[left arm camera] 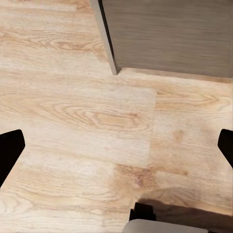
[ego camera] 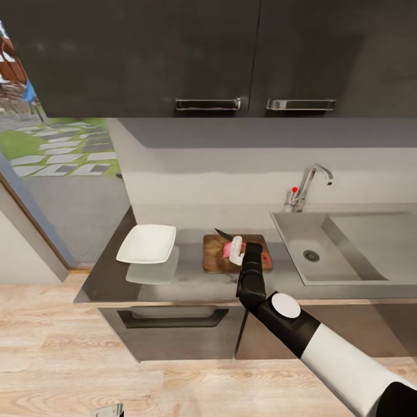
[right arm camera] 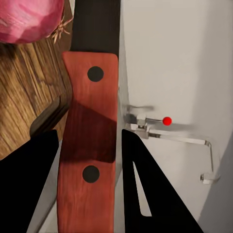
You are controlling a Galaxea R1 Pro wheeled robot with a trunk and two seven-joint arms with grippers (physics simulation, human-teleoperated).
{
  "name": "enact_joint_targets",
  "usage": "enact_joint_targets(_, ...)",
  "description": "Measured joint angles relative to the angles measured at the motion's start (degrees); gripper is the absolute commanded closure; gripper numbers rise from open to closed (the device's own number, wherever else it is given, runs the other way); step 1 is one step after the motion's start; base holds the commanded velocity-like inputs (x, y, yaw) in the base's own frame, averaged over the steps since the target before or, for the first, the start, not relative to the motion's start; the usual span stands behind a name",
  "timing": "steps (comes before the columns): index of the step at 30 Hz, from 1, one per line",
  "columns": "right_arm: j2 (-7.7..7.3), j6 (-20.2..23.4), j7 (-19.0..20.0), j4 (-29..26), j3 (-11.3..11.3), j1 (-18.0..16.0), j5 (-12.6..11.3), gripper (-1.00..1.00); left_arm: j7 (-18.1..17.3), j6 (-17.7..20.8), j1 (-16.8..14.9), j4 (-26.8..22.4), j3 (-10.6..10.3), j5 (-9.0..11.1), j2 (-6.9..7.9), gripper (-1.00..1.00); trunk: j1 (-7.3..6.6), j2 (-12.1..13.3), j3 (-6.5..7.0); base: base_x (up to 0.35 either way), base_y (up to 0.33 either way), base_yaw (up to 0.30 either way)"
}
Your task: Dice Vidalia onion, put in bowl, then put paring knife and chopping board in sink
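Two dark wall cupboards (ego camera: 174,52) with chrome handles hang at twelve o'clock above a grey kitchen worktop (ego camera: 191,272) in the head view. The steel sink (ego camera: 347,246), drain in its basin, is set into the worktop at three o'clock, a curved tap (ego camera: 310,182) with a red knob (ego camera: 295,189) behind it. The robot's right arm (ego camera: 324,341), white with black joints, reaches in from five o'clock to the middle of the worktop. There the brown wooden board (ego camera: 217,258) lies flat, and the right gripper (ego camera: 237,250) hovers over it. The white square bowl (ego camera: 147,243) stands on the worktop at nine o'clock of the board, well apart from it and nearer the worktop's end. On the board lies the pink onion (right arm camera: 29,19), partly hidden by the gripper in the head view. The right wrist view shows that gripper's jaws closed on the knife (right arm camera: 90,141), one black finger on each side of its red-orange riveted handle; the dark blade (ego camera: 222,234) points out toward eleven o'clock over the board's far edge. The left gripper (left arm camera: 116,150) hangs over the pale wood floor (left arm camera: 73,111) beside a cabinet corner, jaws spread wide with nothing between them.
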Motion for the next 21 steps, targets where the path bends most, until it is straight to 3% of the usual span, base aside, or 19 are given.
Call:
enact_joint_targets(8,0.03,-0.04,-0.01,1.88,-0.01,0.0,0.18,1.0,0.0,0.0,0.0,0.0,0.01,0.0,0.0,-1.0,0.01,0.0,0.0,0.005,0.0,0.0)
enact_joint_targets(9,0.09,-0.28,-0.04,3.52,-0.03,-0.03,2.57,1.0,0.0,0.0,0.0,0.0,0.03,0.01,0.03,-1.0,0.0,-0.02,0.01,0.0,0.0,0.0)
enact_joint_targets(11,0.09,-0.3,-0.05,3.65,-0.05,-0.04,2.77,1.0,0.0,0.0,0.01,0.0,0.05,0.01,0.04,-1.0,0.0,-0.02,0.01,0.0,0.0,0.0)
enact_joint_targets(13,0.09,-0.13,0.04,3.72,-0.01,0.0,0.09,1.0,0.0,0.0,0.0,0.0,0.02,0.0,0.04,-1.0,0.01,0.0,0.0,0.0,0.0,0.0)
enact_joint_targets(21,0.31,-0.12,0.0,3.73,-0.01,0.0,0.02,1.0,0.0,0.0,0.0,-0.02,0.04,0.0,0.02,-1.0,0.01,0.0,0.0,0.0,0.0,0.0)
